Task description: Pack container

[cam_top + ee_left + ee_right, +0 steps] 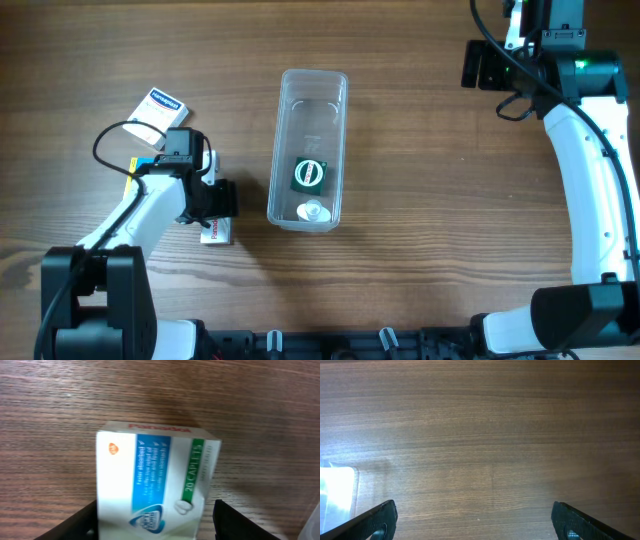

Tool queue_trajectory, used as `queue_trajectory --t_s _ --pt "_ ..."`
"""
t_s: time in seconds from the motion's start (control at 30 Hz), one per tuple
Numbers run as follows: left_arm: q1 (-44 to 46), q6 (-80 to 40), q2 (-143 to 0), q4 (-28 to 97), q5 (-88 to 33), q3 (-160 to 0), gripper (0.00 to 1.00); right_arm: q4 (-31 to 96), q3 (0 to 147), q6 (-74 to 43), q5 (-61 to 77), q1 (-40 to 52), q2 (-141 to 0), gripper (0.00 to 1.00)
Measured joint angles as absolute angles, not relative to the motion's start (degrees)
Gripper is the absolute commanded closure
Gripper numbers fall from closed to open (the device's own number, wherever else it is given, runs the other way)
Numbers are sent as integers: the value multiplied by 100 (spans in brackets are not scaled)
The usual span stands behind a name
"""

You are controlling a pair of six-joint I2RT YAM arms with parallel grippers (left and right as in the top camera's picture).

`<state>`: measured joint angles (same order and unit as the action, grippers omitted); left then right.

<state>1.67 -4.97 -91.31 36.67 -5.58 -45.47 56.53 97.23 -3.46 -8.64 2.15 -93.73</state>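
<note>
The container [283, 150] is a long clear tub standing in the middle of the table, with a dark green square box [308, 174] and a small white round item [314, 211] inside its near end. My left gripper [214, 212] is low over a white, blue and green tablet box [217, 234] to the left of the tub. In the left wrist view the box [155, 475] lies between the fingers of the left gripper [155, 527]. The left finger [75, 525] is against its side and the right finger [235, 520] stands a little apart. My right gripper [488, 63] [475, 520] is wide open over bare wood at the far right.
A second white-and-blue box [158, 108] lies at the far left, and a yellow packet [131, 166] shows partly under the left arm. A bright corner of the container [337, 495] shows at the left of the right wrist view.
</note>
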Motion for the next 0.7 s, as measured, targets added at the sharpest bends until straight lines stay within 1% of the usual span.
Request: queue_trajectory --t_s 0.03,0.07,0.23,0.63,0.7 --pt "242 -499 -9131 3621 -541 -4547 40 5653 9723 -346 -864 215 -9373 0" --pt "294 -495 -9131 3607 -530 -4547 42 5653 9723 -346 -864 215 -9373 0" --pt "344 -497 -9131 3592 -521 -4547 46 5653 9723 -346 -864 215 -9373 0" --pt "344 -497 -9131 3575 -502 -4547 45 5653 9723 -346 -864 215 -9373 0" --pt "344 -497 -9131 3575 -502 -4547 42 5653 9723 -344 -864 215 -9373 0"
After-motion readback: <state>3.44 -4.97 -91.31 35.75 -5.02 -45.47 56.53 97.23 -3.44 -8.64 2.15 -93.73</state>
